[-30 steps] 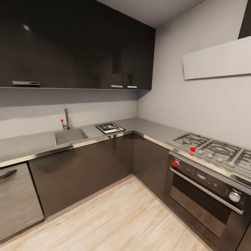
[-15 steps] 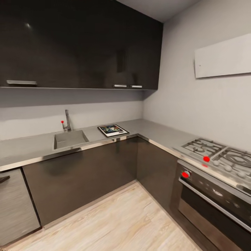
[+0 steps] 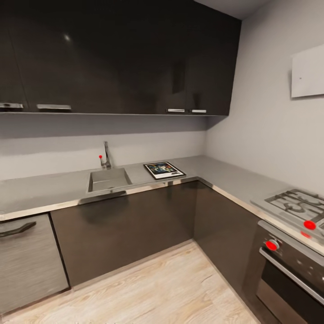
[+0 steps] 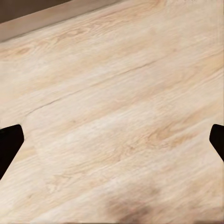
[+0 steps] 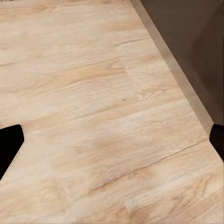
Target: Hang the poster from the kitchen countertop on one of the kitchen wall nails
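- The poster (image 3: 164, 170) lies flat on the countertop (image 3: 45, 191), just right of the sink (image 3: 108, 179) and near the front edge.
- The poster has a black frame, a white border and dark colourful art; the writing on it is too small to read.
- The tap (image 3: 106, 156) stands behind the sink, with a small red knob at its left.
- Dark upper cabinets (image 3: 121, 58) hang above the countertop, and dark lower cabinets (image 3: 126, 227) are under it.
- The countertop turns at the corner and runs along the right wall to the stove (image 3: 299, 204), which has red knobs; the oven (image 3: 288, 281) is below it.
- A pale panel (image 3: 308, 77) is on the right wall, above the stove.
- The left gripper (image 4: 112, 140) points down at the wood floor (image 4: 112, 93); its dark fingertips (image 4: 9, 142) are at both edges of the left wrist view, wide apart, with nothing between them.
- The right gripper (image 5: 112, 140) is also over the floor, near the cabinet plinth (image 5: 175, 65); its fingertips (image 5: 9, 142) are spread wide and hold nothing.
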